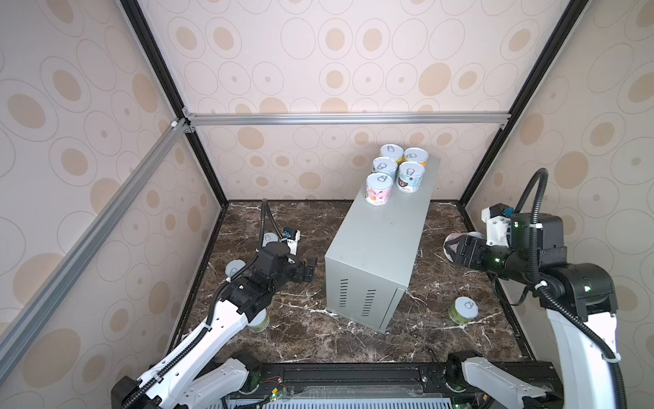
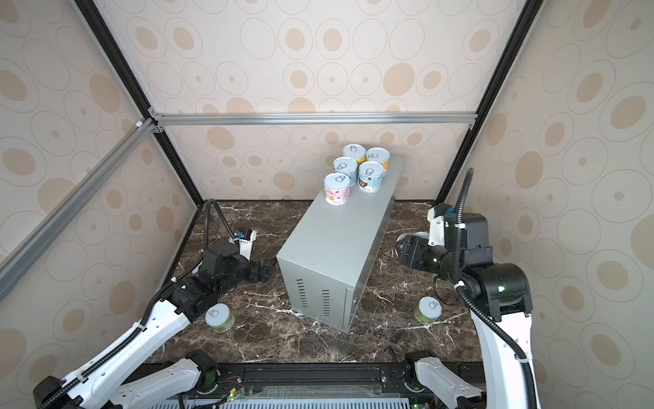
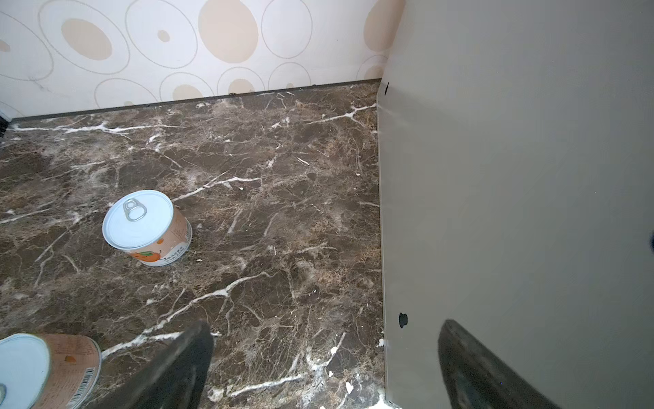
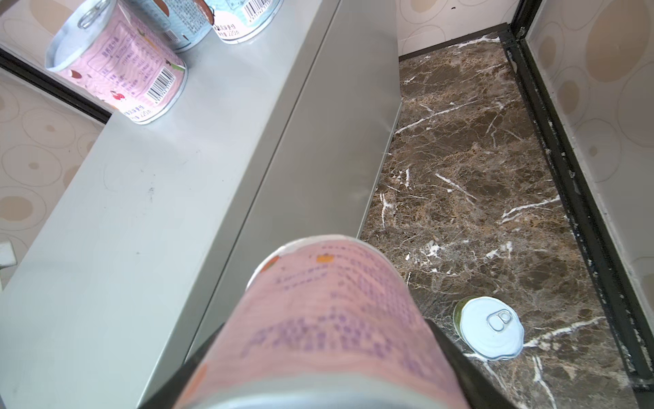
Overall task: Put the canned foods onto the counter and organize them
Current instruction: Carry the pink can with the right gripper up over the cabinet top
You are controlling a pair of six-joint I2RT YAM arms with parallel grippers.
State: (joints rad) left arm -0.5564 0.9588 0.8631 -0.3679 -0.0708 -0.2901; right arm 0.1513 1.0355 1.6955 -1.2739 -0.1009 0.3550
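The right gripper (image 1: 460, 249) had its fingers clamped across the side wall of a salmon can (image 4: 318, 318), held above the marble surface (image 1: 300, 340) just beside the bench (image 1: 382, 240) — where five cans (image 1: 393, 170) already clustered at the far end. The left gripper (image 3: 325, 368) hung empty, fingers wide apart. Such a can looked rigid and fairly weighty, its paper label likely slick — best gripped mid-height across the wall.

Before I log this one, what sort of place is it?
Likely a staged robot test cell, not a real kitchen: wallpapered panels in an aluminium frame, a marble-look base, and a grey metal box serving as counter for five cans.
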